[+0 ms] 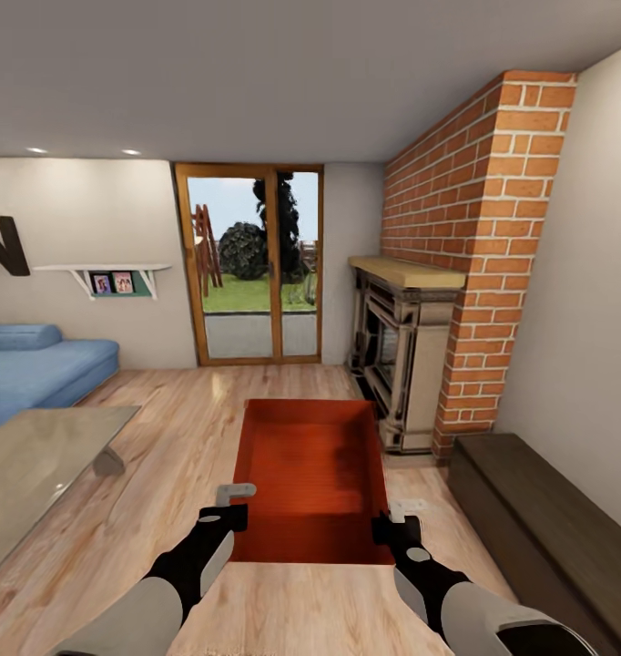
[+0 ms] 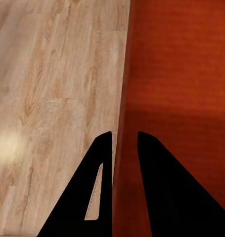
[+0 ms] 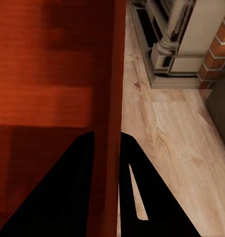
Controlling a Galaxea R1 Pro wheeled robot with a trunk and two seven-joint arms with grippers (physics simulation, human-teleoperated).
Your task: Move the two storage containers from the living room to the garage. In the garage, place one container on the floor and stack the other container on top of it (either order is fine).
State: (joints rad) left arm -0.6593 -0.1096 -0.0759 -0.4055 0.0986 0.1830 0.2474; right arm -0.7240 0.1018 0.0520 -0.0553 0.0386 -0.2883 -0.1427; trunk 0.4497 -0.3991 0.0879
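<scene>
Living room, light wood plank floor (image 1: 174,428), smooth with visible grain. One red brick fireplace column (image 1: 479,228), rough coursed brick, with a beige stone hearth surround at its foot. One long dark low cabinet (image 1: 538,519) just beside the fireplace, cut off by the frame edge. One blue fabric sofa (image 1: 37,369) well apart from the fireplace, partly cut off. One glossy grey coffee table (image 1: 37,465) near the sofa, corner only. One wood-framed glass door (image 1: 251,264) beside the fireplace.

One orange-red rectangular storage container (image 1: 312,474) counted, thin low walls, flat bottom, held above the floor next to the fireplace hearth. Can't tell if a second sits nested under it.

Two tools. Left tool (image 1: 229,508) pinches the container's side wall, black fingers (image 2: 157,187) either side of the thin wall. Right tool (image 1: 394,521) pinches the opposite wall, fingers (image 3: 67,192) likewise straddling it.
</scene>
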